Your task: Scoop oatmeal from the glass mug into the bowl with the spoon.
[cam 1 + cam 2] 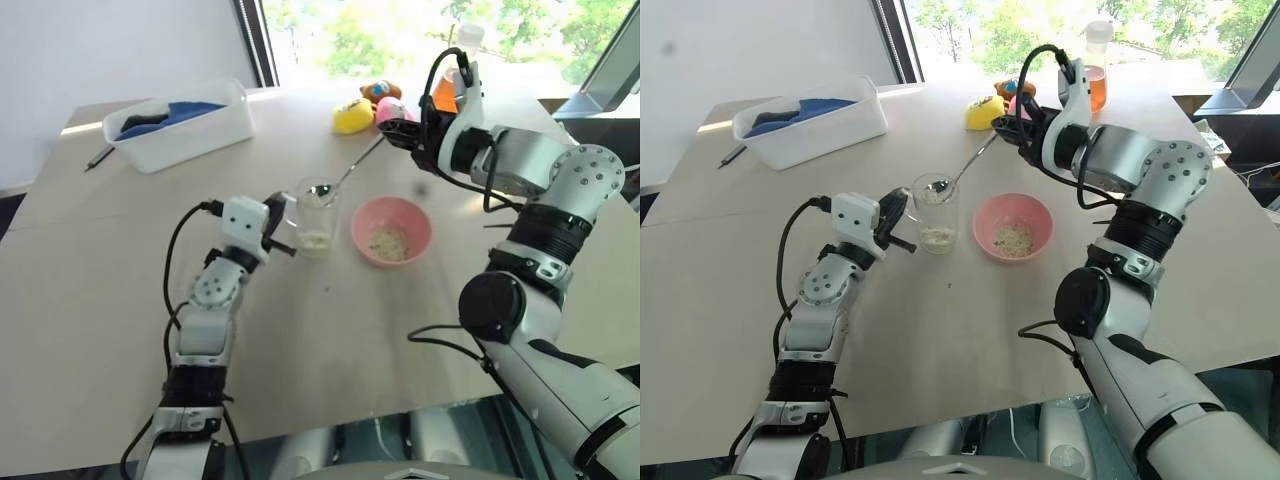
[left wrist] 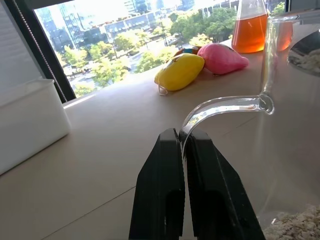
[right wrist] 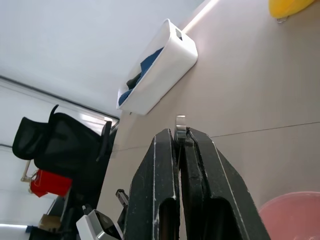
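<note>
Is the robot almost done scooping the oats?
Some oats already lie in the pink bowl. The right gripper holds a loaded spoon at the glass mug, steadied by the left gripper. More oats remain in the mug.

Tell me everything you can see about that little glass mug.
The glass mug is small, clear and colourless, standing upright on the table just left of the pink bowl. Oatmeal lies at its bottom. The left gripper pinches its curved handle between black fingers. The spoon, loaded with flakes, sits at its rim.
</note>
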Robot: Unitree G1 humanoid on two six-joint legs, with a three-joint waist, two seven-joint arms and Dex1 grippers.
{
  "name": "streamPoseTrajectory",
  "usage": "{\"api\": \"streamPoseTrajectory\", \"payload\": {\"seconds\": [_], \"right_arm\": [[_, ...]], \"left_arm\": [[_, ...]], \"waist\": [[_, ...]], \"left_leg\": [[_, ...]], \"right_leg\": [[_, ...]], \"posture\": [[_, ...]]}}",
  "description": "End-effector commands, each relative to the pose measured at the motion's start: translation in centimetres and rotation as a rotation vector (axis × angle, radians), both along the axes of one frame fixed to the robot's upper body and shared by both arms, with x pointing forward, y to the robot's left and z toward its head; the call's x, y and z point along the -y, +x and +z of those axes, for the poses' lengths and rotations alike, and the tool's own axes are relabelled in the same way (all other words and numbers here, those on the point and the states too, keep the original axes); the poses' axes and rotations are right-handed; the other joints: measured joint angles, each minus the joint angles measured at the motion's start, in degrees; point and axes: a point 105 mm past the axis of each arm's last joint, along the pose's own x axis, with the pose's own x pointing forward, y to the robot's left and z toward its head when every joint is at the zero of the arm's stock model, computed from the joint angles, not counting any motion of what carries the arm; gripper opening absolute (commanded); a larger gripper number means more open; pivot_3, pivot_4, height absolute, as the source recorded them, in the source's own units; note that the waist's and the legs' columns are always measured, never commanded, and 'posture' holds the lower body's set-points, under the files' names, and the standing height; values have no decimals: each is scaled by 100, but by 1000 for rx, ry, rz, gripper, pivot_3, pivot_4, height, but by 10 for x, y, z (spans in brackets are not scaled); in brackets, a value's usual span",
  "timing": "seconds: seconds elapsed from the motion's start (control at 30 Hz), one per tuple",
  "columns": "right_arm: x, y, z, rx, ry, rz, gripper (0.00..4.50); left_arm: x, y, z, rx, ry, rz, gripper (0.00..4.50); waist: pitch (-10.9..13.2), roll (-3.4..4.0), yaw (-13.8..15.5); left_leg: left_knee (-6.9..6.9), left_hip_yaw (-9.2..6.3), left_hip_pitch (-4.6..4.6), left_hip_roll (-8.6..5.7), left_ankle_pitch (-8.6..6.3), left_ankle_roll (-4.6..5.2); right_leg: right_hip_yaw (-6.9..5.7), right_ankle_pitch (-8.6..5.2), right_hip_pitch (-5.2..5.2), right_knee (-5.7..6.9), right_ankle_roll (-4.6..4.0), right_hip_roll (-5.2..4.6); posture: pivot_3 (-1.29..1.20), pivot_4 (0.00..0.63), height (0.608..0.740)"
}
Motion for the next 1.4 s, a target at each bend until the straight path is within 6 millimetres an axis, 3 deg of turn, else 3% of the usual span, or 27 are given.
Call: {"api": "streamPoseTrajectory", "payload": {"seconds": [0.03, 0.37, 0.73, 0.93, 1.13, 1.4], "right_arm": [[3, -5, 22, 60, 58, 17, 0], [9, -8, 25, 59, 115, 12, 0], [29, -12, 39, 123, 155, -10, 0], [46, -15, 37, 135, 164, -37, 0], [63, -15, 25, 113, 111, -77, 0], [84, -14, -12, 23, -14, -108, 0]], "left_arm": [[9, 1, -4, -11, 16, -39, 9], [8, 2, -6, -18, 21, -43, 9], [7, 4, -10, -30, 25, -45, 9], [6, 7, -10, -32, 29, -42, 9], [6, 8, -10, -31, 28, -40, 9], [5, 6, -12, -38, 23, -36, 9]], "waist": [[0, 0, -1], [0, 0, -7], [0, 0, -6], [-1, 0, -2], [-1, 0, -1], [-12, 3, 5]], "left_leg": [[0, 0, 0, 0, 0, 0], [0, 0, 0, 1, 0, 0], [0, 1, 0, 1, 0, 0], [0, 1, -1, 0, 0, 1], [0, 3, -1, 1, 0, 1], [0, 8, 0, 1, 1, 3]], "right_leg": [[0, 0, 0, 0, 0, 0], [1, 0, 0, 1, 0, 0], [2, 0, 0, 1, 0, 0], [2, 0, 0, 0, 0, -1], [3, 0, 0, 1, 0, -3], [8, 0, 2, 0, 1, -5]], "posture": [[0, 150, 740], [0, 150, 740], [0, 150, 740], [0, 150, 740], [0, 150, 740], [0, 150, 740]]}}
